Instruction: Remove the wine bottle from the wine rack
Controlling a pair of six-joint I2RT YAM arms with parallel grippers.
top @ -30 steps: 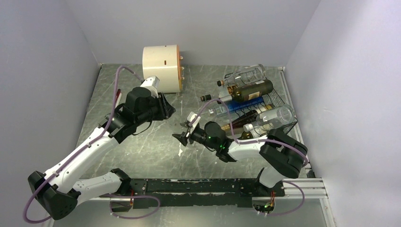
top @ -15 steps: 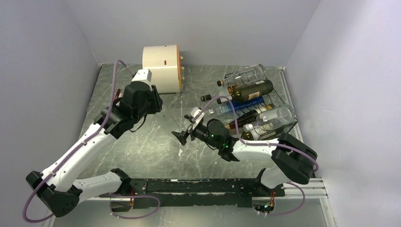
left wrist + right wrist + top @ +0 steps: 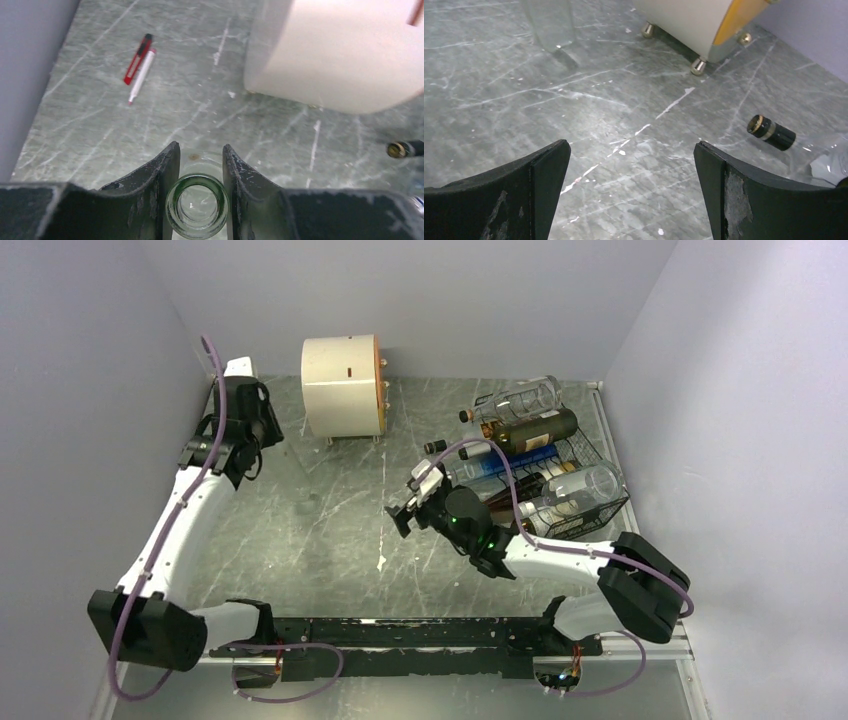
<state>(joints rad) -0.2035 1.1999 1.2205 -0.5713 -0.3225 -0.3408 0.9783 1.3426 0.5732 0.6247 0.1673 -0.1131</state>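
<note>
Grey marbled bench (image 3: 330, 530): your left pincer (image 3: 199, 150) clamps the wine bottle (image 3: 196, 206) by its neck, far left, well apart from the wine rack (image 3: 590, 455); your right pincer (image 3: 631, 145) gapes empty. Seat the base flat before releasing.

Take the drum (image 3: 342, 385) as your marker: it stands at the back of the desk (image 3: 320, 530). To its right sits the wine rack (image 3: 588, 452), with bottles (image 3: 535, 430) lying stacked in it, necks pointing toward the drum. To the drum's left, near the side wall, the left end effector (image 3: 200, 146) has a wine bottle (image 3: 196, 205) between its fingers, mouth up. Two pen-like items (image 3: 140, 67) lie side by side on the desk left of the drum. The right end effector (image 3: 403, 518) hangs in front of the drum, to its right, near the rack.
</note>
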